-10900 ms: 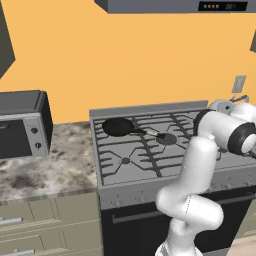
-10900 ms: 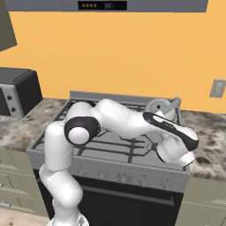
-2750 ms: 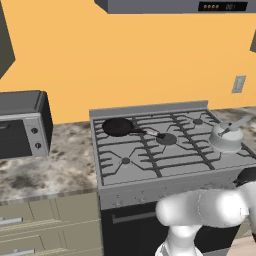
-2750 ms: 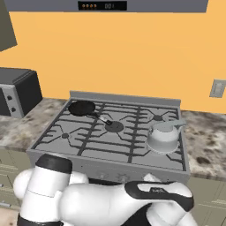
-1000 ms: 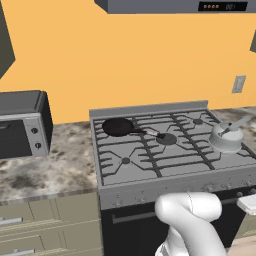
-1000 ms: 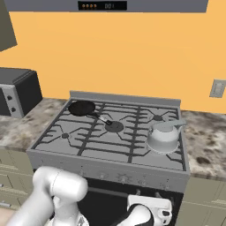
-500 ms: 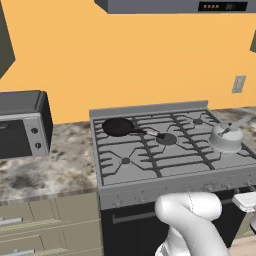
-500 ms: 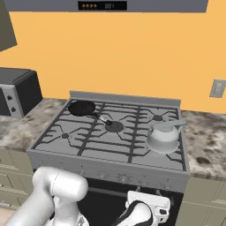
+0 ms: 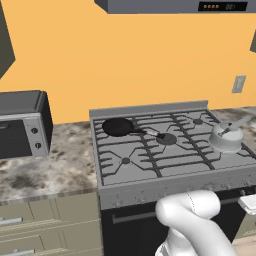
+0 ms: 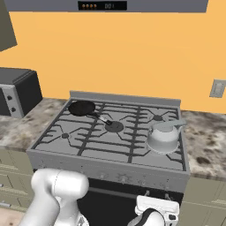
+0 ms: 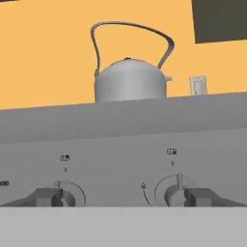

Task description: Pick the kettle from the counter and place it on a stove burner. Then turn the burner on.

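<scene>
Small squat silver-grey metal kettle (image 9: 226,138) sits on the grey metal stove top (image 9: 150,160), at the right edge of the left base view, on the front right grate. In the right base view the kettle (image 10: 163,136) is right of centre, over a small round dark-grey burner under star-shaped grate bars; the burner itself is hidden beneath it.

Flat black frying pan (image 10: 82,107) on the rear left grate, upper left of the stove, well apart from the kettle. Its handle points toward the centre burner (image 10: 114,126).

Mottled brown and grey speckled stone bench (image 9: 45,167) runs left of the stove in the left base view, with a grey microwave (image 9: 21,124) on it at the left edge.

The robot's hand (image 11: 123,198) is low in front of the stove's front panel, its two dark finger tips spread wide at the bottom of the hand view, nothing between them. Two grey control knobs there: one lower left (image 11: 59,195), one lower right (image 11: 176,193). Kettle (image 11: 129,79) above the panel edge, upper centre.
</scene>
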Tool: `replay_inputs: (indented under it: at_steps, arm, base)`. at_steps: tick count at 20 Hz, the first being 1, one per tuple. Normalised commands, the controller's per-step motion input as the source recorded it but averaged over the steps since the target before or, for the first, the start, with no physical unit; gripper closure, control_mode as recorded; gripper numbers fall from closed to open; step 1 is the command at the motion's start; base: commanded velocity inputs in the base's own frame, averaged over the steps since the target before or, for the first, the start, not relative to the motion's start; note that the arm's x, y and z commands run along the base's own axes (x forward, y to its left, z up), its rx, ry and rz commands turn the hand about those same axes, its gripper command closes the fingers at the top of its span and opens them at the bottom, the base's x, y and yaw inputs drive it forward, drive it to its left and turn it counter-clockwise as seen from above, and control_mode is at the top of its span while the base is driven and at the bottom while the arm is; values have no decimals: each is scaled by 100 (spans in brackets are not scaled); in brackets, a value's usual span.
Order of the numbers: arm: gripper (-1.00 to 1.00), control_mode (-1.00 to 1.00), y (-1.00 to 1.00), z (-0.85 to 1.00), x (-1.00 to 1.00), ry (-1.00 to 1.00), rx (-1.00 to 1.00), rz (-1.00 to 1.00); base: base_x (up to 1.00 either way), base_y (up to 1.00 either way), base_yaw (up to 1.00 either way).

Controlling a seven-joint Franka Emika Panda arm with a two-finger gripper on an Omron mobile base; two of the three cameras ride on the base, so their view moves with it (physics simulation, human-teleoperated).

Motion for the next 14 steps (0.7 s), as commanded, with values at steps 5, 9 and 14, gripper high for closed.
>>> replay_inputs:
  at_steps: [5, 9, 14]
  arm:
    - [-100, -100, -1, -43, 14, 0, -12, 0]
    - [-100, -100, 0, -1, 1, 0, 0, 0]
    - [-100, -100, -20, 0, 3, -4, 0, -2]
  base:
    - [0, 0, 0]
    - [0, 0, 0]
    - [0, 0, 0]
